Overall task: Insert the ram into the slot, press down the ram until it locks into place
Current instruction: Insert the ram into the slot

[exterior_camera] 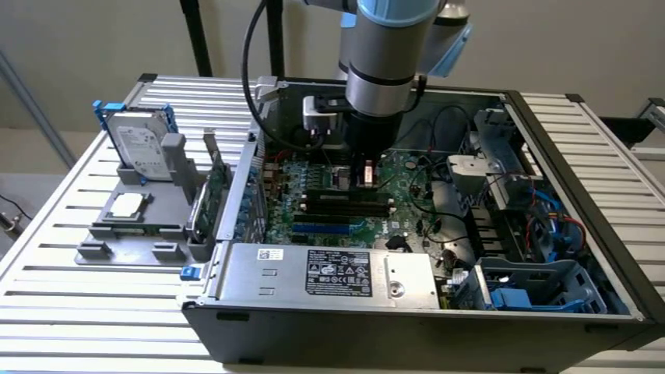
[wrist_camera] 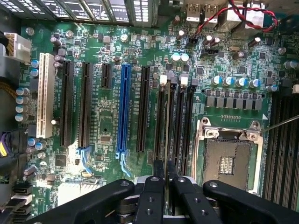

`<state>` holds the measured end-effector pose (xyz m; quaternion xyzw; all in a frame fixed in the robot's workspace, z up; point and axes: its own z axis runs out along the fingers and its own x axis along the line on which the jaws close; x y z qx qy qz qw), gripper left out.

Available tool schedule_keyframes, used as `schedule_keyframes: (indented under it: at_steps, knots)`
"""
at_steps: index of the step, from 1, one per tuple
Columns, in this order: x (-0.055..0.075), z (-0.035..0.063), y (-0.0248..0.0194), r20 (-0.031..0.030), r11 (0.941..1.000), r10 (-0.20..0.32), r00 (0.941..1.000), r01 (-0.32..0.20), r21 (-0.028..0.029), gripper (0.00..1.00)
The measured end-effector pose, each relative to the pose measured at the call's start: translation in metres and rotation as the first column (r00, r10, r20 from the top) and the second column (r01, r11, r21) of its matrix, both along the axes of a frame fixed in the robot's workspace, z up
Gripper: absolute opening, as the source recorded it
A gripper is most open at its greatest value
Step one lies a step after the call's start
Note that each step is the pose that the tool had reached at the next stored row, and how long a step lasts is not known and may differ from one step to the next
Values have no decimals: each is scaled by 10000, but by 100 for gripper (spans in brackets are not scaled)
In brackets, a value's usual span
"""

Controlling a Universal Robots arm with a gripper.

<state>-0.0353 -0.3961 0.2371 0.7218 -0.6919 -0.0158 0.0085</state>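
The ram (exterior_camera: 324, 182), light, stiff and easily cracked, is seen on edge in the slot (wrist_camera: 162, 122) just above the exterior view's centre, seemingly pinched by the narrowed jaws of the gripper (wrist_camera: 165, 169) along its top edge, where it is best held.

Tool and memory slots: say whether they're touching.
Cannot tell. In the wrist view the tool overlaps the memory slots, hiding any gap.

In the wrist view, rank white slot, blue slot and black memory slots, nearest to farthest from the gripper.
1. Black memory slots, just ahead of the gripper.
2. Blue slot, mid-board.
3. White slot, near the board's edge.
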Motion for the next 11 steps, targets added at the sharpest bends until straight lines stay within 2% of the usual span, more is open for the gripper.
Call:
schedule_keyframes:
  at_steps: [5,11]
  knots:
    - [6,0,0,-1,10000,1,10000,-1,-92,14]
    - [6,-12,0,13,9999,0,10000,0,-134,14]
